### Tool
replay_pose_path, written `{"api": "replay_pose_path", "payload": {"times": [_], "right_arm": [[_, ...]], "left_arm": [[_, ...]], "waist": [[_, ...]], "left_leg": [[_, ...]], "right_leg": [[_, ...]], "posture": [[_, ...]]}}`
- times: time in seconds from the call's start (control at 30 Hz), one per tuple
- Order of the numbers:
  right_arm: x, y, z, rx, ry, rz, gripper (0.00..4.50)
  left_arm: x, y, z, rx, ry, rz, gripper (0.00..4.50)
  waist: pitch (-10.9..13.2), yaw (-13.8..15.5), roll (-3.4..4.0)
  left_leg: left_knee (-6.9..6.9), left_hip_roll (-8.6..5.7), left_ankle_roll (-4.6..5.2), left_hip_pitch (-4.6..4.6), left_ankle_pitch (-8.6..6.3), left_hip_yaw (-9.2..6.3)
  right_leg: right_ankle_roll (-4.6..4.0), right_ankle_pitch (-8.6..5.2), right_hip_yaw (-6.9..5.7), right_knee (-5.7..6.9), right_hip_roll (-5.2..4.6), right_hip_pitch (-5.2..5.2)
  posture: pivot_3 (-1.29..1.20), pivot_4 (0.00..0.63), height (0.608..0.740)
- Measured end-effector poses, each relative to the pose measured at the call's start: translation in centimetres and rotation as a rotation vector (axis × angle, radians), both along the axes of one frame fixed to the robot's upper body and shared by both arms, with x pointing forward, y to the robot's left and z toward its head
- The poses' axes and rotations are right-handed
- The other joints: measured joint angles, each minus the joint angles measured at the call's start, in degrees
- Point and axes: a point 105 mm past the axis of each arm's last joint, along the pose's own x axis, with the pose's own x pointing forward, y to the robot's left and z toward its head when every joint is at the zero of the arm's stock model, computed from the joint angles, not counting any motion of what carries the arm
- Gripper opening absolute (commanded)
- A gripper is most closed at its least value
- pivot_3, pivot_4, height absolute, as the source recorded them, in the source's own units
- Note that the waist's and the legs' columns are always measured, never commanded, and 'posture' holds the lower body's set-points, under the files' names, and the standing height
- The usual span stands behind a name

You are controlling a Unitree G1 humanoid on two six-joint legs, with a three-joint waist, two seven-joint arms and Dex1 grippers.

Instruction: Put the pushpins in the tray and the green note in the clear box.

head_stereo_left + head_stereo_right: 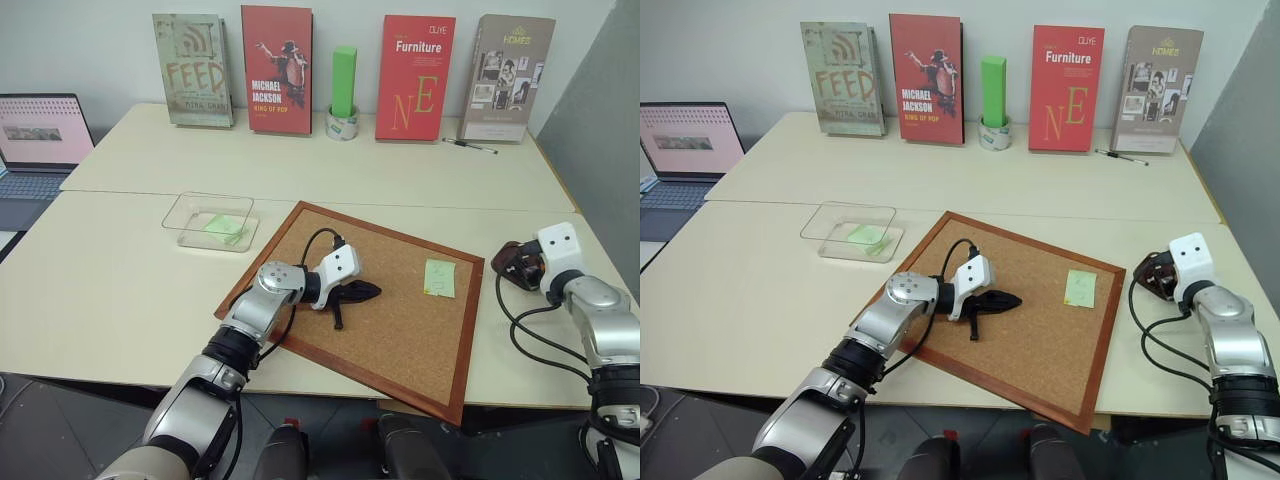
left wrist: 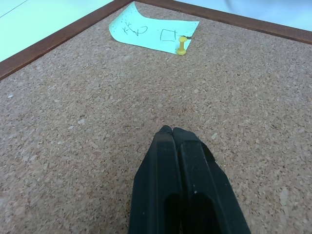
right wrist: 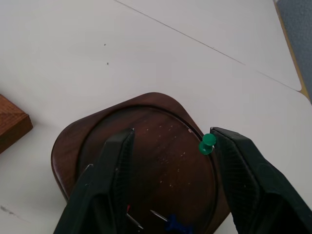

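While the right gripper [image 3: 168,187] is being held over the tray [image 3: 73,146] with its jaws spread about halfway, a green pin [image 3: 207,144] is sitting right at the inside of one finger, just above the tray's far rim. Whether it's being touched or already dropping can't be told. That's the sketchy bit: if the pin is clinging to the pad, it's probably getting dragged out over the rim and onto the table when the arm pulls back. A blue pin [image 3: 176,225] and a thin metal point are already lying in the tray.

The other risk is being set up on the corkboard [image 1: 400,330]. The note [image 2: 148,30] is pinned there by a yellow pin [image 2: 181,47], with one corner curling up, so the paper could get torn if it's grabbed before that pin is out. The left gripper [image 2: 171,130] is pressed fully shut with nothing in it, resting on the cork, well apart from the note.

The box [image 1: 185,215] is sitting on the table beside the board's far left edge, and a brighter green paper [image 1: 225,227] is in it.
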Motion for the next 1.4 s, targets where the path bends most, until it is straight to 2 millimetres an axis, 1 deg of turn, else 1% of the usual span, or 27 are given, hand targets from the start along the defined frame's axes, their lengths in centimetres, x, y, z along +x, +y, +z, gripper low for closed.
{"api": "replay_pose_path", "payload": {"times": [0.2, 0.43, 0.57, 0.67, 0.7, 0.77, 0.83, 0.93, 1.03, 1.1, 1.2, 1.4], "right_arm": [[-0.2, 0.0, 1.1, 0.086, -0.019, -0.007, 2.56], [-0.4, 0.6, 2.2, 0.166, -0.034, 0.005, 2.56], [-0.5, 0.9, 2.9, 0.241, -0.079, 0.005, 2.56], [-0.6, 2.3, 4.2, 0.322, -0.146, 0.066, 2.56], [-0.8, 3.2, 4.8, 0.342, -0.166, 0.113, 2.56], [-1.5, 4.8, 5.5, 0.350, -0.179, 0.204, 2.56], [-2.7, 6.9, 5.1, 0.338, -0.150, 0.308, 2.56], [-4.7, 10.4, 2.7, 0.323, -0.051, 0.453, 2.56], [-5.9, 12.9, 0.9, 0.289, 0.015, 0.533, 2.56], [-6.2, 13.8, 0.0, 0.278, 0.034, 0.551, 2.56], [-6.2, 14.7, -0.6, 0.283, 0.029, 0.548, 2.56], [-5.8, 14.7, -1.7, 0.285, 0.030, 0.508, 2.56]], "left_arm": [[0.0, 0.0, 0.0, 0.000, -0.001, 0.000, 0.00], [0.0, 0.0, 0.0, 0.000, -0.002, 0.000, 0.00], [0.0, 0.0, 0.0, 0.000, -0.002, 0.000, 0.00], [0.0, 0.0, 0.0, 0.000, -0.002, 0.001, 0.00], [0.0, 0.0, 0.0, 0.000, -0.002, 0.001, 0.00], [0.0, -0.1, 0.0, -0.002, -0.001, -0.001, 0.00], [0.0, -0.1, 0.0, -0.002, -0.002, -0.003, 0.00], [0.0, -0.1, -0.1, -0.002, -0.001, -0.001, 0.00], [0.1, -0.1, -0.1, -0.001, -0.003, 0.009, 0.00], [0.2, 0.0, -0.1, -0.001, -0.004, 0.014, 0.00], [0.2, 0.0, -0.1, -0.001, -0.004, 0.014, 0.00], [0.1, -0.1, -0.1, -0.001, -0.005, 0.010, 0.00]], "waist": [[0.00, 0.00, 0.00], [0.00, 0.01, 0.01], [-0.01, 0.01, 0.01], [-0.01, 0.00, 0.02], [-0.01, 0.00, 0.02], [-0.01, 0.08, 0.02], [-0.02, 0.12, 0.02], [-0.02, 0.07, 0.02], [-0.01, 0.03, 0.02], [-0.01, 0.04, 0.01], [-0.01, 0.04, 0.01], [-0.01, 0.06, 0.01]], "left_leg": [[0.01, 0.00, 0.00, 0.00, 0.00, -0.01], [0.01, 0.00, 0.00, -0.01, 0.00, -0.01], [0.01, 0.00, 0.00, 0.00, 0.00, -0.01], [0.01, 0.00, 0.00, 0.00, 0.00, -0.02], [0.01, 0.00, 0.00, 0.00, 0.00, -0.02], [0.01, 0.00, 0.00, -0.02, 0.00, -0.08], [-0.01, -0.01, 0.00, -0.02, 0.00, -0.09], [0.00, -0.01, 0.00, -0.02, 0.00, -0.09], [0.05, 0.00, -0.01, 0.00, 0.00, -0.08], [0.07, 0.02, 0.00, 0.01, 0.00, -0.08], [0.07, 0.02, -0.01, 0.01, 0.00, -0.08], [0.06, 0.02, 0.00, -0.01, 0.00, -0.07]], "right_leg": [[0.01, 0.01, 0.00, 0.00, 0.00, 0.01], [0.01, 0.01, 0.00, 0.00, 0.00, 0.01], [0.02, 0.01, 0.00, 0.00, 0.00, 0.02], [0.02, 0.01, 0.00, 0.01, 0.01, 0.02], [0.02, 0.01, 0.00, 0.01, 0.01, 0.02], [0.02, 0.01, -0.03, 0.00, 0.01, 0.04], [0.02, 0.01, -0.03, -0.01, 0.01, 0.04], [0.02, 0.01, -0.02, -0.01, 0.00, 0.04], [0.01, 0.00, -0.02, -0.04, 0.00, 0.03], [0.01, 0.00, -0.03, -0.06, 0.00, 0.03], [0.01, 0.00, -0.04, -0.06, 0.00, 0.02], [0.01, 0.00, -0.04, -0.05, 0.00, 0.02]], "posture": [[0.00, 0.150, 0.740], [0.00, 0.150, 0.740], [0.00, 0.150, 0.740], [0.00, 0.150, 0.740], [0.00, 0.150, 0.740], [0.00, 0.150, 0.740], [0.00, 0.150, 0.740], [0.00, 0.150, 0.740], [0.00, 0.150, 0.740], [0.00, 0.150, 0.740], [0.00, 0.150, 0.740], [0.00, 0.150, 0.740]]}}
